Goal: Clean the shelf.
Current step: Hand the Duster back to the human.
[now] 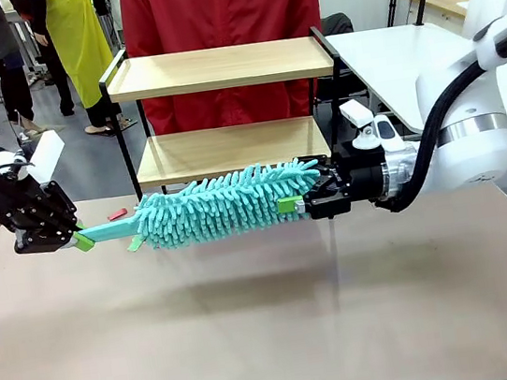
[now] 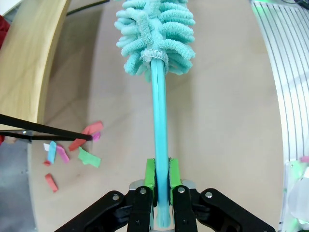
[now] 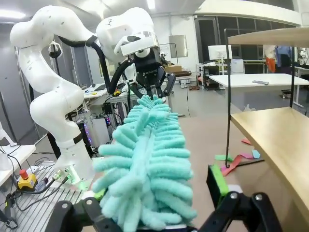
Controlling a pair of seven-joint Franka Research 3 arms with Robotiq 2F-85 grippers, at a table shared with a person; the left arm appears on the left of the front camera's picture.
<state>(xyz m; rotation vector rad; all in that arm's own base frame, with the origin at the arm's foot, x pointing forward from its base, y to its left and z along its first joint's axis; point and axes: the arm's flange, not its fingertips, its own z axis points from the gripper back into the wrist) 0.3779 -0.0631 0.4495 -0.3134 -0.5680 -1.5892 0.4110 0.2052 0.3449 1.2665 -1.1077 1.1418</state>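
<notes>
Left tool [image 1: 79, 240] pinches the teal handle of the duster [image 1: 227, 203]. Right tool [image 1: 295, 205] is spread around the fluffy head, gripping nothing. The shelf [image 1: 217, 67] stands at the far side of the counter [image 1: 273, 329], boards bare; paper scraps [image 2: 72, 152] lie by its near-left leg.

Risks: if the right tool closes on soft pile, its hold may slip; a sweep could catch the thin frame and shift the shelf.
</notes>
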